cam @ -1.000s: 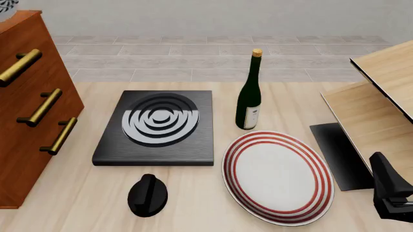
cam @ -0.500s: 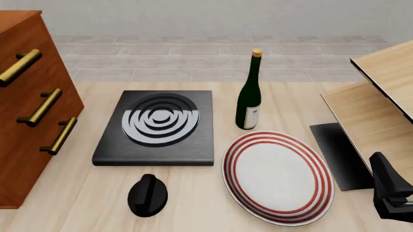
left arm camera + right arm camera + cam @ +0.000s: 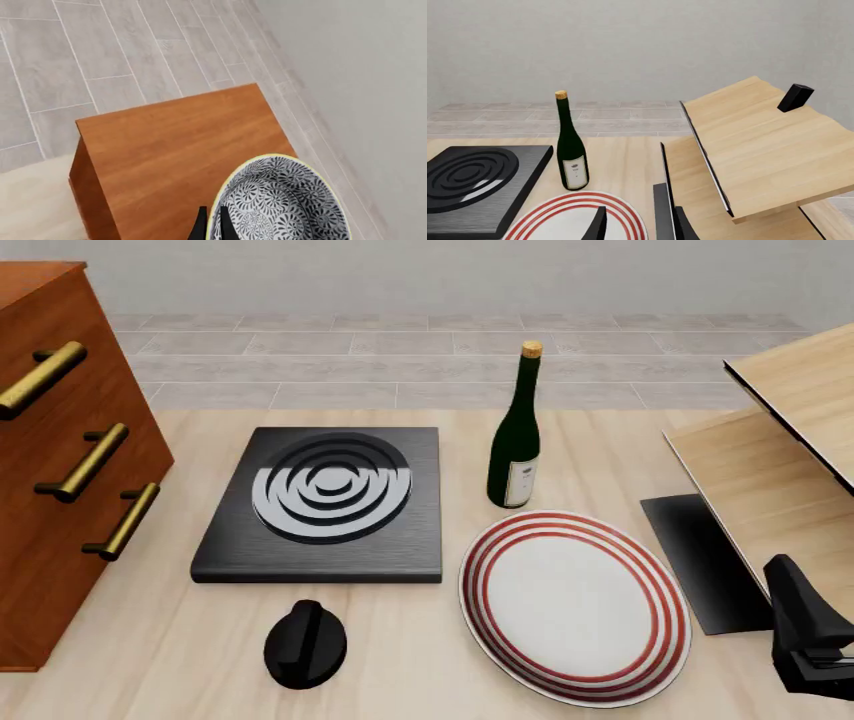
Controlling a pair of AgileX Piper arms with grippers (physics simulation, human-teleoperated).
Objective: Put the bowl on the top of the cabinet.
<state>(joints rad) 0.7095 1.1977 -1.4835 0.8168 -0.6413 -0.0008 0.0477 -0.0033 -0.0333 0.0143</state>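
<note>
In the left wrist view the bowl [image 3: 280, 200], black-and-white floral with a pale yellow rim, hangs over the flat top of the reddish-brown cabinet [image 3: 173, 150]. My left gripper [image 3: 211, 229] is shut on the bowl's rim. Whether the bowl touches the top I cannot tell. In the front view the cabinet [image 3: 67, 470] stands at the left with its brass handles showing, and the bowl and left gripper are out of frame. My right gripper [image 3: 640, 227] is open and holds nothing. Its arm [image 3: 807, 635] sits low at the table's right front.
A black burner slab [image 3: 327, 500] with grey rings lies mid-table. A dark wine bottle [image 3: 514, 440] stands behind the white plate with red rings [image 3: 574, 605]. A black knob [image 3: 304, 643] lies near the front. Pale-wood furniture [image 3: 787, 440] fills the right.
A sliver of the bowl showed at the front view's top-left corner two seconds ago. It has since left that view. The right arm has not moved.
</note>
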